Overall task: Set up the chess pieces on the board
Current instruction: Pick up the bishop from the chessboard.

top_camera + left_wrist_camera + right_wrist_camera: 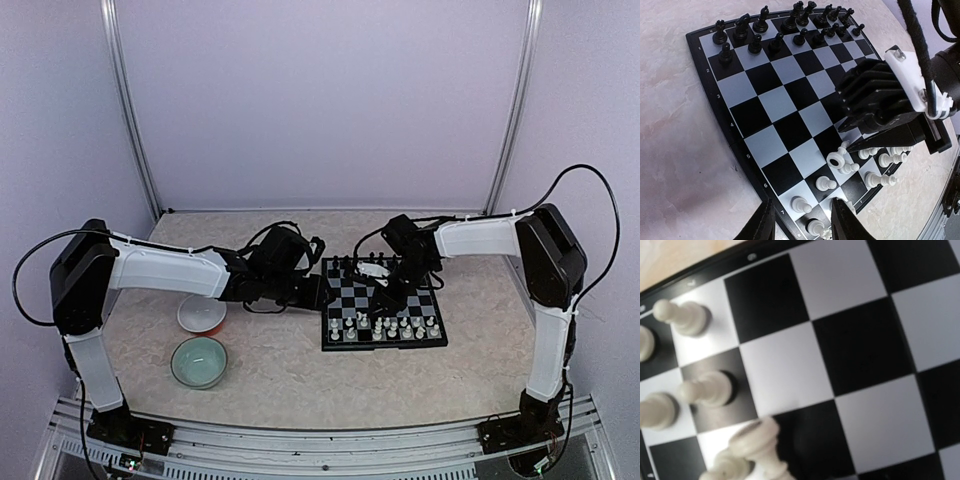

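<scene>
The small square chessboard with black and white squares and a thin black rim point(350, 296) lies on the beige marbled desk point(280, 375), right of centre, between the 2 arms. The tiny plastic chess pieces are nearly all on it. The black ones point(760, 22) stand upright in 2 rows along the far edge, and the white ones point(872, 178) crowd the 2 near rows, not all square on their fields. The left pincer point(804, 224) hangs over the middle of the board's left edge. Its fingers point(765, 220) are moderately apart, with a white pawn point(801, 204) just ahead of the gap and nothing clamped. The right pincer point(390, 297) reaches down among the white rows, where a white piece with its ringed base showing sits tilted right at its tip. I cannot tell whether the jaws are closed on it, since that wrist's camera shows only board and several blurred white pieces. These pieces look light, rigid and smooth: hardly fragile, but easy to tip, and likely to skate across the glossy board at a nudge. The best hold is probably the narrow waist below the head, taken straight from above with a narrow opening, because the neighbours stand so near. A piece should be let go only once its base sits flat.
</scene>
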